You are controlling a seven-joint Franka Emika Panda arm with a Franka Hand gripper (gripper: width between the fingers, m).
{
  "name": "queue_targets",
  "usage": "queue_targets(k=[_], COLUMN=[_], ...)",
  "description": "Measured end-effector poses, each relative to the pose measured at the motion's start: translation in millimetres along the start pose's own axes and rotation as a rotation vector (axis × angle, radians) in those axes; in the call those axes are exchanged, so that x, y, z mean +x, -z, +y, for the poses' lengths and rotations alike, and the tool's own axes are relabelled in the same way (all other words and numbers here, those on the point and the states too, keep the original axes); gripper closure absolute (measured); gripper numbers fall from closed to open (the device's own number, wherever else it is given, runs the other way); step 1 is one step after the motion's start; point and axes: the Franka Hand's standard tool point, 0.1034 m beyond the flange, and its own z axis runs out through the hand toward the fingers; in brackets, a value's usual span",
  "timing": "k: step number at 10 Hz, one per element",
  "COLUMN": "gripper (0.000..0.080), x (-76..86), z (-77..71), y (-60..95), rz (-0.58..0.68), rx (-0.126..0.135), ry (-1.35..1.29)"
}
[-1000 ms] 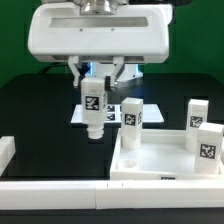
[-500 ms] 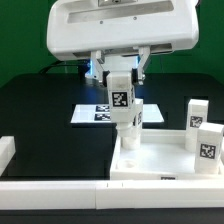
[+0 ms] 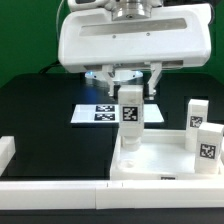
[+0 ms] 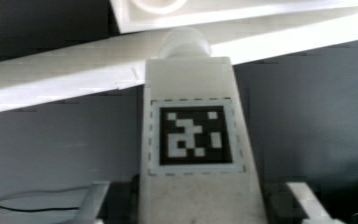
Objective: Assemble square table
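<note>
A white leg (image 3: 129, 112), pinched between the fingers (image 3: 127, 90), is being carried from beside the marker board (image 3: 92, 114) to over the square table (image 3: 160, 160) corner socket below them, readying insertion.

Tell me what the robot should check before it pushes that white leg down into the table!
1. Leg held: ok. The gripper is shut on the leg.
2. Leg upright: ok. It hangs straight, tag facing the exterior camera.
3. Leg over a corner socket: cannot tell. Its lower end is in the air, in front of the leg at the square table top's far corner on the exterior view's left, and the empty socket shows at the near left corner.
4. Other legs out of the way: ok. Two legs stand at the exterior view's right side and one at the far left corner, apart from the held one.
5. Marker board clear of the leg: ok. It lies flat behind it.
</note>
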Motion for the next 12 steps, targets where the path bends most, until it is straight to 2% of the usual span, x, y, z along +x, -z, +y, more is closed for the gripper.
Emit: queue_targets(k=[1,4,12], gripper=[0.0514,0.0514,0.0514], x=[-5.6,-13.4,-28.9], z=[3.0,7.9,2.2], y=[-5.4,-7.7,-17.0], rz=[0.001,-0.009,-0.023], rx=[-0.01,-0.017,-0.02], ry=[0.002,0.0,0.009])
